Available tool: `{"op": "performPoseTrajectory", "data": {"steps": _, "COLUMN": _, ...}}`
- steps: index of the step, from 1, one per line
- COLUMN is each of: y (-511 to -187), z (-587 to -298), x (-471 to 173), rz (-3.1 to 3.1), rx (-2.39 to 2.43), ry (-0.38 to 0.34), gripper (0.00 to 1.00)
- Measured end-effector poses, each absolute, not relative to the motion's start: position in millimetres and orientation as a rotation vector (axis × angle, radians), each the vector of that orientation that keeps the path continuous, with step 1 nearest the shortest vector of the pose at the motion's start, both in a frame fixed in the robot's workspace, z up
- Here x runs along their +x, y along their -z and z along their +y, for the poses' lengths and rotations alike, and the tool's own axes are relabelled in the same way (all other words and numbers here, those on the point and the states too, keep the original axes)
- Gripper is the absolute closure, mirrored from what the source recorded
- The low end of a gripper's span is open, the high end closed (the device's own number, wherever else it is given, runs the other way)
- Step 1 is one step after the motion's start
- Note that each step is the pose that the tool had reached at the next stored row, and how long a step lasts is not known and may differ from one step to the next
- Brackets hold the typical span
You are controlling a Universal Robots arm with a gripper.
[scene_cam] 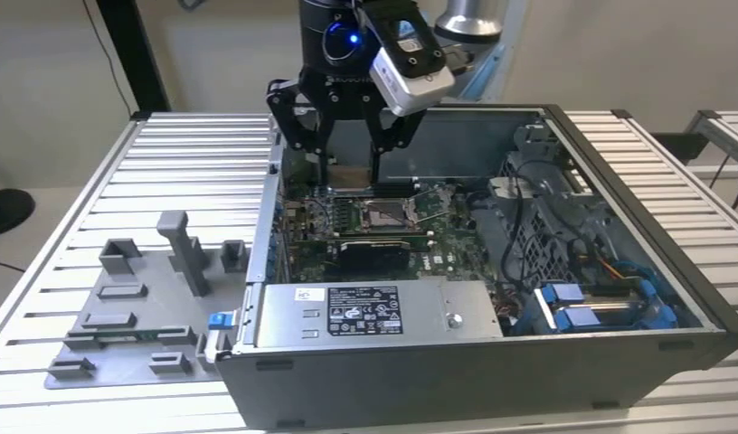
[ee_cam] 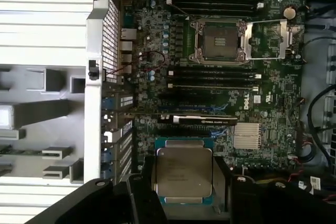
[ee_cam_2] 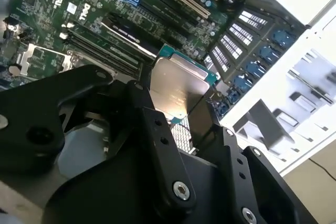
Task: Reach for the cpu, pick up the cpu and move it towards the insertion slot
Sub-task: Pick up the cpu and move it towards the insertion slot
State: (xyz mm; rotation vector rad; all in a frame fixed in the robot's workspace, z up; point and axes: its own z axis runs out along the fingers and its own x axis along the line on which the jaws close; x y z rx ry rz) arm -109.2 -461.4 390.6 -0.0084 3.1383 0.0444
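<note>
Gripper fingers are clamped on two opposite edges of the cpu, holding it lifted inside the open computer case, above the motherboard. In the exterior view the black gripper hangs over the far part of the case toward that view's left, with the chip just beside and short of the open insertion slot, which lies a little nearer and to the exterior view's right. In the first wrist view the cpu shows its pale silvery top with a green rim, flat between the dark fingers, and the insertion slot stands apart from it across the memory slots, its metal frame swung open. The second wrist view shows the cpu pinched between black fingers. Grey fixture blocks sit on the ribbed bench at the exterior view's left of the case.
</note>
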Motion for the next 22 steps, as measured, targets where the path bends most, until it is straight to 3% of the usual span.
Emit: {"op": "performPoseTrajectory", "data": {"steps": 22, "y": -391, "z": -460, "x": -79, "rz": 3.138, "rx": 0.006, "ry": -0.044, "gripper": 1.0}}
